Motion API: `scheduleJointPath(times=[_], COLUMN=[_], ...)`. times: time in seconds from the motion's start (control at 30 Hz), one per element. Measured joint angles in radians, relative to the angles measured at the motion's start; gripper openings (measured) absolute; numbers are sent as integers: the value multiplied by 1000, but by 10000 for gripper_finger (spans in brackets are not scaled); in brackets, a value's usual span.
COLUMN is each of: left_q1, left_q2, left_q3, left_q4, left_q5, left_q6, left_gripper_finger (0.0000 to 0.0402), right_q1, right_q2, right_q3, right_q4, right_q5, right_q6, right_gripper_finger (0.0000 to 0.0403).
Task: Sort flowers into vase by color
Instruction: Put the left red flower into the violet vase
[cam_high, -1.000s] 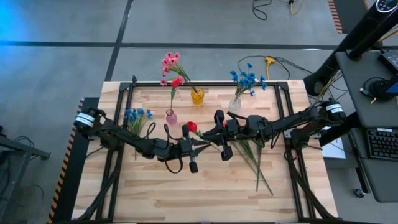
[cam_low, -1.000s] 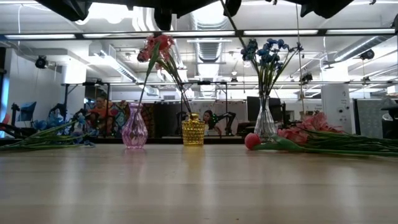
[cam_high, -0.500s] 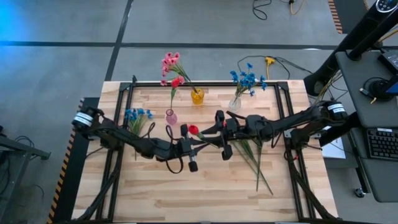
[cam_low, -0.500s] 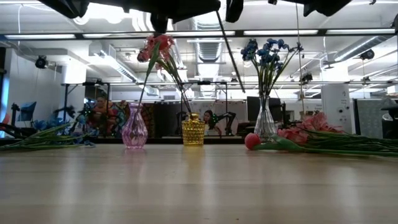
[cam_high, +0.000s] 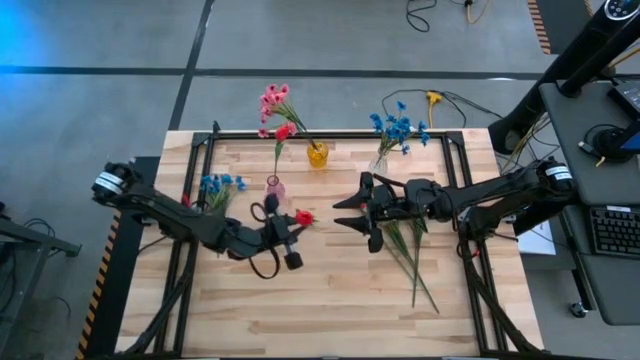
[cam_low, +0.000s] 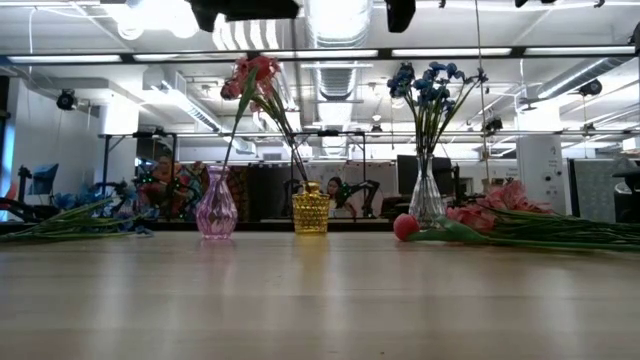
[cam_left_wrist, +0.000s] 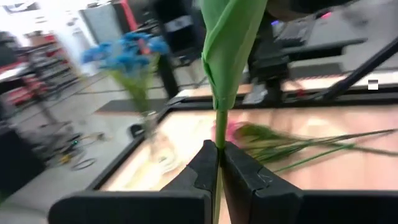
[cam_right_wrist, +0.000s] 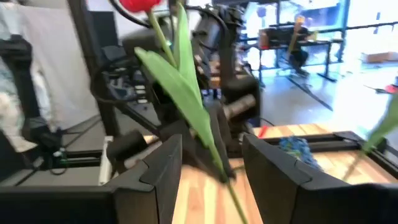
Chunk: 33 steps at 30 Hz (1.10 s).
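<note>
My left gripper (cam_high: 295, 228) is shut on a red tulip-like flower (cam_high: 303, 217) and holds it over the table's middle, right of the pink vase (cam_high: 274, 186). My right gripper (cam_high: 347, 210) stands open to the right of that flower, touching nothing; its wrist view shows the stem (cam_right_wrist: 186, 93) ahead of the spread fingers. The pink vase holds a red flower, the yellow vase (cam_high: 317, 153) pink blooms, the clear vase (cam_high: 378, 167) blue ones. Blue flowers (cam_high: 220, 188) lie at the table's left, and more flowers (cam_high: 410, 245) at its right. My left gripper pinches the red flower's thin green stem (cam_left_wrist: 218, 138) between its two fingers, just below a long folded leaf (cam_left_wrist: 231, 37). The arm reaches in from the table's left. The flower is lifted clear of the table, its red bud (cam_high: 303, 217) past the fingertips.
The three vases stand in a row along the far part of the table (cam_high: 330, 310). On the right, green stems with a red bud (cam_low: 405, 227) and pink blooms (cam_low: 500, 218) lie flat. The near half of the wooden top is bare. A black frame (cam_high: 200, 150) runs around the table.
My right gripper has opened, let go of the red flower and drawn back toward the table's right edge. My left gripper, still shut on the stem, has carried the flower a little toward the table's left, nearer the pink vase.
</note>
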Motion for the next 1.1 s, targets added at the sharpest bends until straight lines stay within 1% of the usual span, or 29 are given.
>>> scheduleJointPath(times=[0.1, 0.23, 0.3, 0.37, 0.47, 0.57, 0.73, 0.83, 0.93, 1.1], left_q1=[-9, -1, 3, 6, 6, 10, 55, 103, 155, 236], left_q2=[-75, -181, -231, -286, -366, -443, -549, -592, -614, -621], left_q3=[0, -11, -27, -57, -89, -114, -176, -220, -248, -274], left_q4=[-137, -316, -369, -385, -384, -381, -392, -391, -386, -357], left_q5=[-78, -136, -172, -196, -198, -198, -198, -198, -186, -110], left_q6=[-47, -131, -160, -169, -172, -159, -145, -145, -145, -132], left_gripper_finger=[0, 0, 0, 0, 0, 0, 0, 0, 0, 0], right_q1=[0, 0, 0, 0, -2, -2, -2, -2, -2, -2], right_q2=[1, 11, 15, 20, 22, 23, 23, 24, 24, 24], right_q3=[0, 0, 0, 0, 0, 0, 0, 0, 0, 0], right_q4=[-12, -17, -22, -15, -23, -30, -30, -26, -23, -27], right_q5=[26, 27, 27, 28, 30, 53, 54, 55, 79, 88], right_q6=[0, 0, 0, 0, 0, 0, -4, -8, -8, -2], right_gripper_finger=[155, 150, 151, 153, 155, 154, 148, 148, 152, 157])
